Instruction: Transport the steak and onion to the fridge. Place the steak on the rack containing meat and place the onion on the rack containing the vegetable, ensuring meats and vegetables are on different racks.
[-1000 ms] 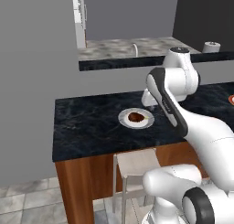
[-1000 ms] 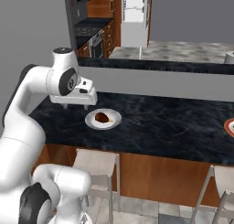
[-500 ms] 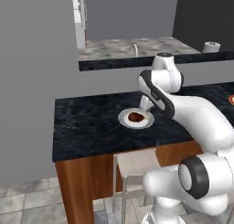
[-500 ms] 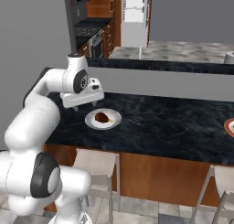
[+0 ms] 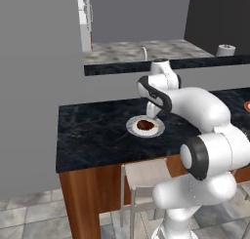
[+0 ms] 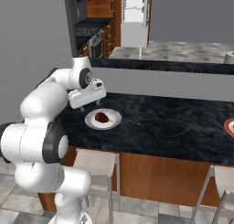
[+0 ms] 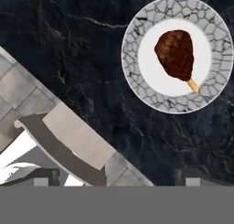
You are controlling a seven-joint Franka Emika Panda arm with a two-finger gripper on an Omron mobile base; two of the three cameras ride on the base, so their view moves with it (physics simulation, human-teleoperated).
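Note:
The steak (image 7: 177,54), a dark red-brown lump with a pale stub, lies on a round white plate (image 7: 132,72) with a cracked grey rim on the black marble counter. It also shows as the steak (image 5: 144,125) and the steak (image 6: 103,116) in the base views. My gripper (image 7: 119,177) is open, its fingertips (image 7: 45,176) wide apart with nothing between them. It hovers above the counter's front edge, beside the plate. The gripper (image 5: 152,112) hangs in front of the plate; the gripper (image 6: 83,107) sits left of it. The onion is out of view. The fridge (image 6: 135,13) stands far back.
A light wooden stool (image 5: 146,177) stands under the counter's front edge, right below the hand; it is the stool (image 7: 77,138) in the hand view. An orange-rimmed dish (image 6: 230,125) sits at the counter's far right. A raised back ledge (image 6: 173,67) runs behind the counter.
The arm has folded forward and its hand has drifted a little toward the plate. Steak and plate have stayed put.

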